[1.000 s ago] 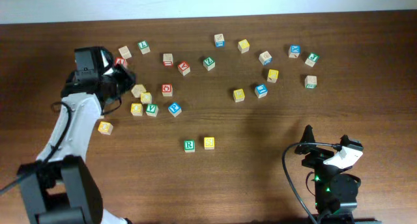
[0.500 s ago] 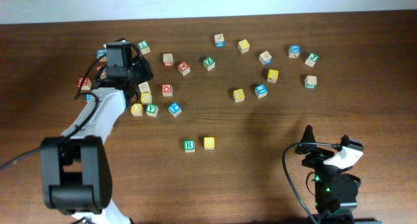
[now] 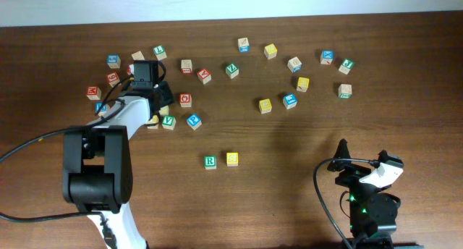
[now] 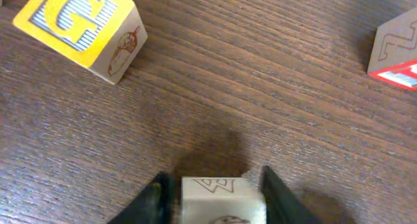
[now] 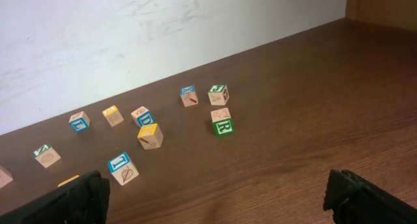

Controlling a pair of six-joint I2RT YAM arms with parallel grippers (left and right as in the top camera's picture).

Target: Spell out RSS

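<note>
The green R cube and a yellow S cube sit side by side at the table's front middle. I cannot tell which of the other yellow cubes is the second S. My left gripper is down in the left cluster. In the left wrist view its jaws are closing around a pale wooden cube with a W engraved on one side; its other faces are hidden. My right gripper is open and empty at the front right, fingers wide apart.
A yellow G cube and a red-edged cube lie near the left jaws. Blue P, green and red cubes flank the left gripper. Several more cubes are scattered along the back, with yellow ones among them.
My left arm swung from the far left rightward and down onto the left cluster, uncovering cubes at the far left. The right arm has not moved.
</note>
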